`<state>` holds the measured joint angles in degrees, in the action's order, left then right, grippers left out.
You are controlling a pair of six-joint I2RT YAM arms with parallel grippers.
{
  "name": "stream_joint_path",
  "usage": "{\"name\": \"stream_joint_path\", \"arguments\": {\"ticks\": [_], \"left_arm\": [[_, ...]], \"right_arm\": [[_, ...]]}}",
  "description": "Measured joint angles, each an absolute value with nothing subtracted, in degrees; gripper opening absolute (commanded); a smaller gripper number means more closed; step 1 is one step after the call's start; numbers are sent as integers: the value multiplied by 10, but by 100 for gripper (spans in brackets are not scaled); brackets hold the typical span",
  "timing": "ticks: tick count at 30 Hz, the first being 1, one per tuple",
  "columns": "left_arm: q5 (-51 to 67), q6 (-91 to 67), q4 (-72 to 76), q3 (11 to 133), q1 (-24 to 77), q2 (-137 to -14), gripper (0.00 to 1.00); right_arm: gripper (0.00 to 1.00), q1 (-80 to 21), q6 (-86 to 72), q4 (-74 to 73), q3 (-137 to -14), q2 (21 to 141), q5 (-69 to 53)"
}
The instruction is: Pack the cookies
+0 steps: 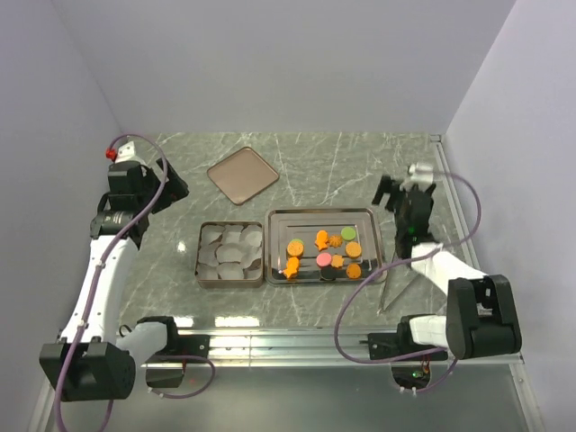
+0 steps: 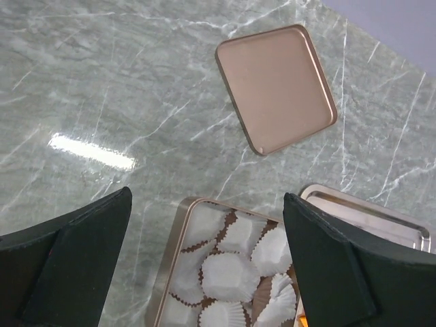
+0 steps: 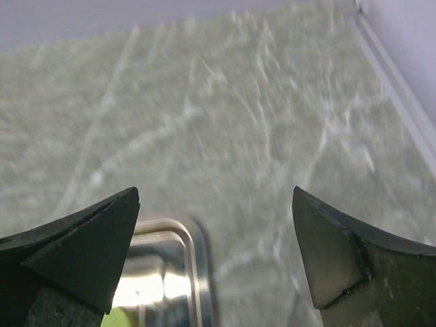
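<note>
The cookies [image 1: 324, 254] lie on a silver tray [image 1: 274, 220] at mid table: orange rounds and figures, one pink [image 1: 323, 259], one green [image 1: 348, 233], one dark. Left of it stands a gold box [image 1: 202, 256] of white paper cups. My left gripper [image 1: 175, 189] is open and empty, raised left of and behind the box; in the left wrist view [image 2: 207, 196] the box's rim [image 2: 170, 259] shows between its fingers. My right gripper [image 1: 393, 193] is open and empty above the tray's far right corner [image 3: 197, 238]; a bit of the green cookie [image 3: 116, 319] shows in the right wrist view.
The box's flat gold lid [image 1: 243, 175] lies behind the box, also in the left wrist view [image 2: 276, 85]. Grey walls close in the left, back and right. A metal rail [image 1: 297, 337] runs along the near edge. The right arm's cable [image 1: 360, 297] loops near the tray's right side.
</note>
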<state>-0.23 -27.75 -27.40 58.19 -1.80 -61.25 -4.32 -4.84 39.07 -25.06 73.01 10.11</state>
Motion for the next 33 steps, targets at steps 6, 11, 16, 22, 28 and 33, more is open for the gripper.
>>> {"name": "stream_joint_path", "arguments": {"ticks": [6,11,16,22,28,33], "left_arm": [[-29,-295,-316,582,-18,-577,100],[-69,-300,-344,582,-18,-537,99],[-74,-292,-349,577,-18,-526,99],[-39,-291,-345,550,-18,-526,100],[-26,-285,-341,527,-17,-527,99],[-4,-274,-341,526,-17,-534,99]], "right_arm": [[100,-106,-117,158,-413,689,224],[100,-188,-206,16,-399,536,334],[100,-187,-280,-134,-449,472,380],[93,-187,-312,-337,-579,529,395],[100,-121,-349,-456,-569,469,230],[100,43,-361,-514,-491,532,98]]}}
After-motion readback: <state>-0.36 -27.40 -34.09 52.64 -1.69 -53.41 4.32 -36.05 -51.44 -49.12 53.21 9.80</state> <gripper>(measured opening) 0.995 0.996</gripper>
